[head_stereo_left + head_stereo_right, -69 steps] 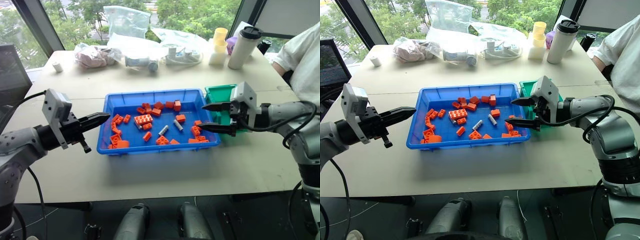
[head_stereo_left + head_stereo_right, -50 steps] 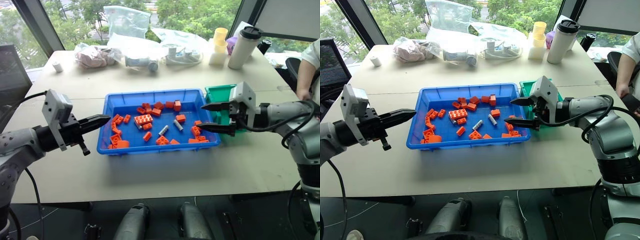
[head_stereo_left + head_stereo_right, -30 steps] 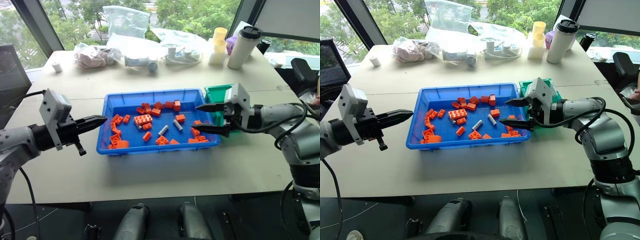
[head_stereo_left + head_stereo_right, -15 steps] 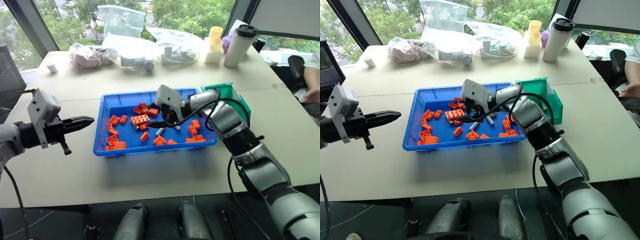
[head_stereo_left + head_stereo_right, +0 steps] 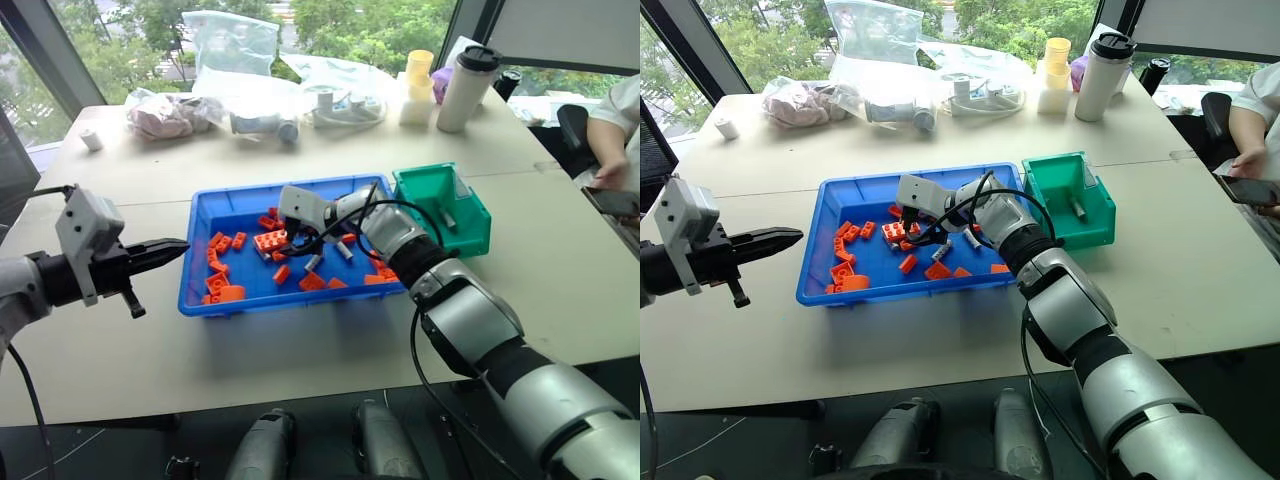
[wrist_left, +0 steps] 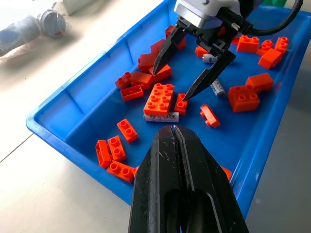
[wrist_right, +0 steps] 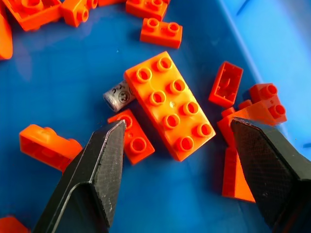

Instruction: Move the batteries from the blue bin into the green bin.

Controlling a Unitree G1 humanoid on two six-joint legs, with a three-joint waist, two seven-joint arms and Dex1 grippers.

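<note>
Right wrist view: your right gripper (image 7: 177, 160) hangs spread wide over the large orange brick (image 7: 169, 105) in the blue bin (image 7: 272, 43); the battery (image 7: 118, 95) pokes out beside it (mostly hidden). Closing now likely grabs brick instead. Left gripper (image 6: 173, 130) is closed, empty.

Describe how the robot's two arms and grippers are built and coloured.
Both arms are silver-grey segmented shells with loose black cables. Each wrist carries a pale grey box. The left gripper and right gripper each have two tapered black fingers with finely textured pads.

Orange bricks (image 7: 169, 107), travel mug (image 5: 459, 87)
</note>
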